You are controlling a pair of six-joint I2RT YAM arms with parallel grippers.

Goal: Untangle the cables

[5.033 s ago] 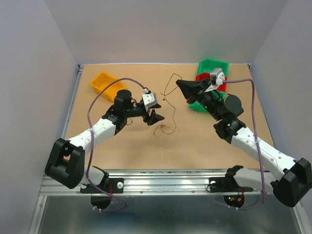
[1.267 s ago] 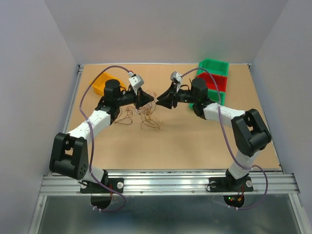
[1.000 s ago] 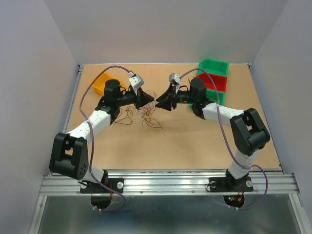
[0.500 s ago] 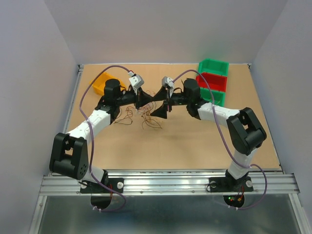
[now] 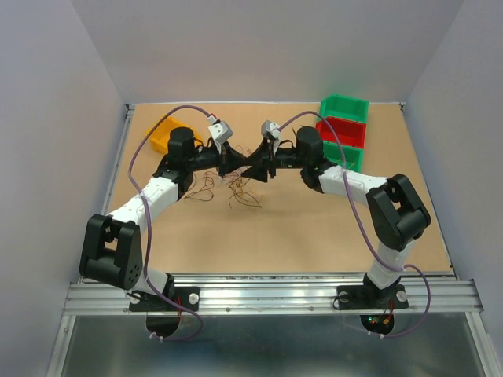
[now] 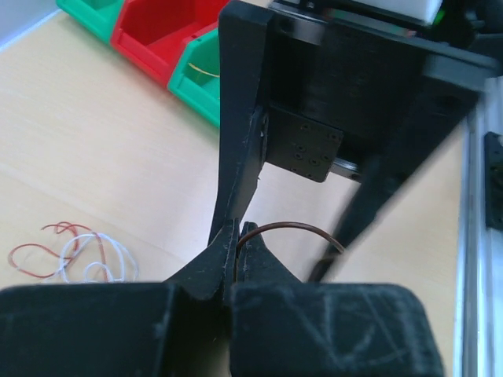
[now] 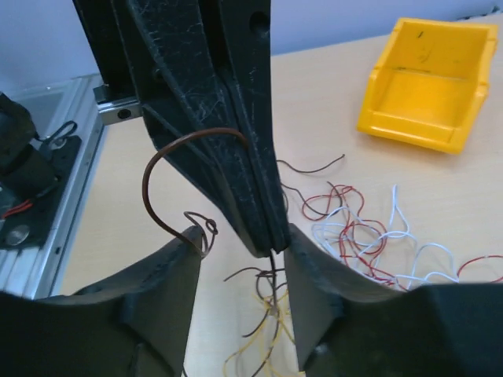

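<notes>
Right tool (image 7: 242,236), jaws parted, has come down to straddle the left tool (image 6: 236,239) pinching a brown wire (image 6: 291,228): separation nears.

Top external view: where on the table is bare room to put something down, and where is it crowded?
Bare: the near strip of the table between the cables and the front rail; the far strip between the yellow bin and the green and red bins. Crowded: the centre, where the left gripper and right gripper meet above the cables.
</notes>
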